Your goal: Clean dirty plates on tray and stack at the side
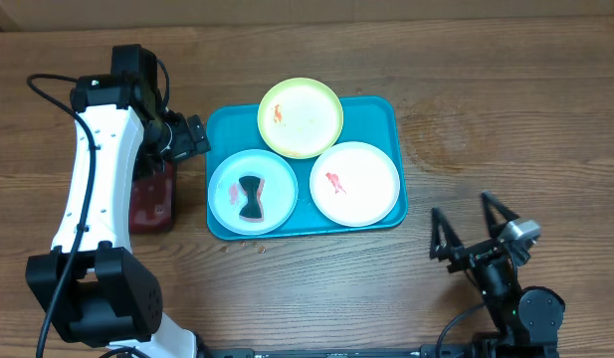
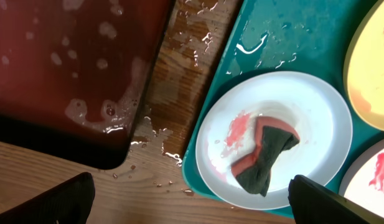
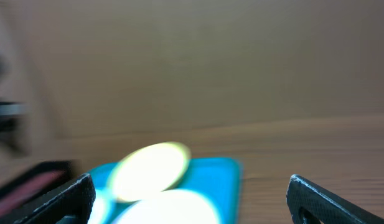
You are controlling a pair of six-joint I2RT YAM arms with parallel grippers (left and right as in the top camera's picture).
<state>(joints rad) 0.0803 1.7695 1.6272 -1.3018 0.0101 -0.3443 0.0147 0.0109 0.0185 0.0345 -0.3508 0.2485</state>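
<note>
Teal tray (image 1: 225,121) sits mid-table from above, with all three plates on it. The blue plate (image 1: 227,179) is at its near left, the white plate (image 1: 354,183) beside it, and the yellow-green plate (image 1: 301,117) behind them, reaching over the far rim. A sponge (image 1: 251,196) lies crumpled on the blue plate. My left gripper (image 1: 192,137) hangs over the gap between the teal tray and the dark red tray (image 1: 152,202). My right gripper (image 1: 469,231) is moving, well apart at the near right. Nothing is stacked at the side yet.

Looking down from my left wrist, my left gripper (image 2: 190,186) is spread wide with nothing in it. The sponge (image 2: 263,155) rests on the blue plate (image 2: 310,106), next to a red smear. Water (image 2: 179,50) is beaded across the table (image 2: 48,168), the dark red tray (image 2: 61,56) and the teal tray (image 2: 285,37). I judge that to be the main risk: on a wet tray the plate may slide or spin under the wiping instead of coming clean. It could bump the white plate (image 2: 373,171) or the yellow-green plate (image 2: 372,62). If I pinch only a fold of the sponge, it may slip out. Wet plates could also slip when I lift them.

From my right wrist everything is blurred. My right gripper (image 3: 192,190) is spread wide and empty, facing the tray (image 3: 223,174) from far off. From there it cannot steady a plate, so the left arm's wiping would go unbraced.
</note>
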